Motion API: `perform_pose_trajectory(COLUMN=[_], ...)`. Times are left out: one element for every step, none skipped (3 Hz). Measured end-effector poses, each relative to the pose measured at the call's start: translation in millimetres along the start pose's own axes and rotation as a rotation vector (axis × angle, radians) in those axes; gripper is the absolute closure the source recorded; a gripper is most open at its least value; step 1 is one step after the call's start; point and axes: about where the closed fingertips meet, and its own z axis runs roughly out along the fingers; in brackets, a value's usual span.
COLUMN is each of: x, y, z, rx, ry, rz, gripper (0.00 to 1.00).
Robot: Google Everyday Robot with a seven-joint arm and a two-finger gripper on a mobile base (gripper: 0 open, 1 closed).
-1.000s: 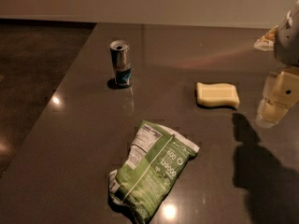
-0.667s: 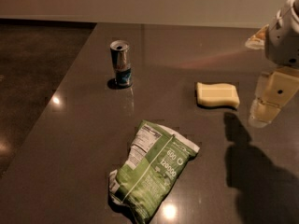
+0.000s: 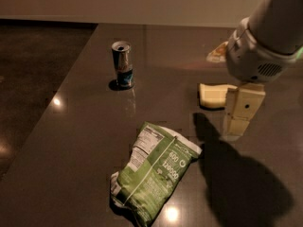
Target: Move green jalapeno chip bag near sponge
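Observation:
The green jalapeno chip bag (image 3: 154, 171) lies flat on the dark table (image 3: 85, 141), front centre, with its white nutrition label up. The pale yellow sponge (image 3: 212, 95) lies to the right of centre, farther back, partly hidden by my arm. My cream blocky gripper (image 3: 241, 111) hangs above the table just right of the sponge and up and to the right of the bag, touching neither.
A small silver-blue drink can (image 3: 123, 65) stands upright at the back left. The small orange-and-white thing above the table is my gripper's other finger. The table's left edge runs diagonally, with dark floor (image 3: 33, 65) beyond it.
My arm and gripper have moved left and forward, from the right edge of the view toward the sponge. The bag, sponge and can have not moved.

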Motion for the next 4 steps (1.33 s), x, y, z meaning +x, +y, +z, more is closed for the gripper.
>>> perform_pose_trajectory(x=[-21.1,-42.2,-60.7,-83.0], y=[14.1,35.2,54.8,77.5], z=[25.4,48.8,66.3,83.4], rx=[-0.062,-0.131,-0.183,-0.226], ry=[-0.026,-0.051,-0.069,-0.084], rz=[-0.093,-0.188,-0.267,-0.343], gripper=[0.00,0.00,0.00,0.00])
